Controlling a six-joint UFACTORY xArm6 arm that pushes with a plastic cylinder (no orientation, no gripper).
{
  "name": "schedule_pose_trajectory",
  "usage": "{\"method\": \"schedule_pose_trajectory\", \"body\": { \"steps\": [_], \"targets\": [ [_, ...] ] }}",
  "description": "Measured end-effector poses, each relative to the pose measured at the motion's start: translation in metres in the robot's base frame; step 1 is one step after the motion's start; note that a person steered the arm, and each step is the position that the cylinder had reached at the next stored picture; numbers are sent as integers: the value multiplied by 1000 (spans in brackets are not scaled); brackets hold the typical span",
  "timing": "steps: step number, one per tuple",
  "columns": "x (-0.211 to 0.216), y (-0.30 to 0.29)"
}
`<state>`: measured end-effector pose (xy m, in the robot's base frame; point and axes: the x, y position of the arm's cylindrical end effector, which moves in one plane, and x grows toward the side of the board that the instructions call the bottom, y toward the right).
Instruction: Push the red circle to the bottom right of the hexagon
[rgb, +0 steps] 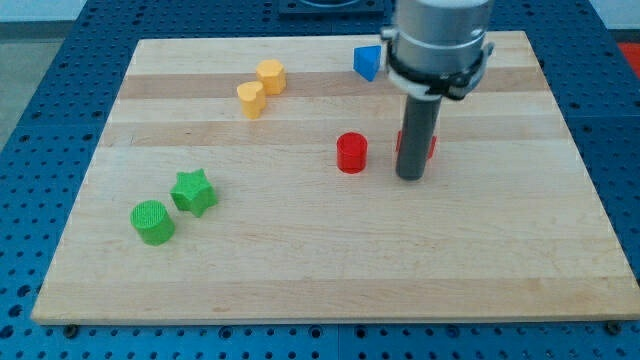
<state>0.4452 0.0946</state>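
Camera view: lining up on the red circle from its right

Starting toward the bottom-left corner of the wooden bench (300, 280): noting a green circle (152, 222) and a green star (194, 192) just beside each other, well apart from the job and needing no attention.

Moving right along the top edge: finding a yellow block (251, 99), shape unclear, touching or nearly touching the yellow hexagon (270, 76), with bare wood lying below and right of the hexagon, which is judged to be the target spot.

Moving on to mid-bench: seeing the red circle (351, 153) standing alone, lower and further right than that spot, so needing a shove up and to the left.

Further right: resting my tip (411, 177) on the wood just to the right of the red circle and slightly nearer the bottom edge, near it but not touching. Probably standing on this side so that a stroke toward the top-left corner carries the circle toward the hexagon.

Having no fingers to report as apart or together; working with a bare rod only, holding nothing.

Behind the rod: glimpsing a second red block (431, 146), mostly hidden, shape not readable. Above it, near the top edge: spotting a blue block (367, 62), looking wedge-like.
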Motion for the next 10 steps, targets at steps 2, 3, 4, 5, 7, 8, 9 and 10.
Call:
{"method": "schedule_pose_trajectory", "body": {
  "steps": [2, 3, 4, 5, 7, 8, 9, 10],
  "targets": [
    [46, -55],
    [6, -61],
    [-19, -55],
    [-24, -63],
    [-76, -119],
    [-83, -110],
    [-109, -109],
    [-58, -101]
  ]
}}
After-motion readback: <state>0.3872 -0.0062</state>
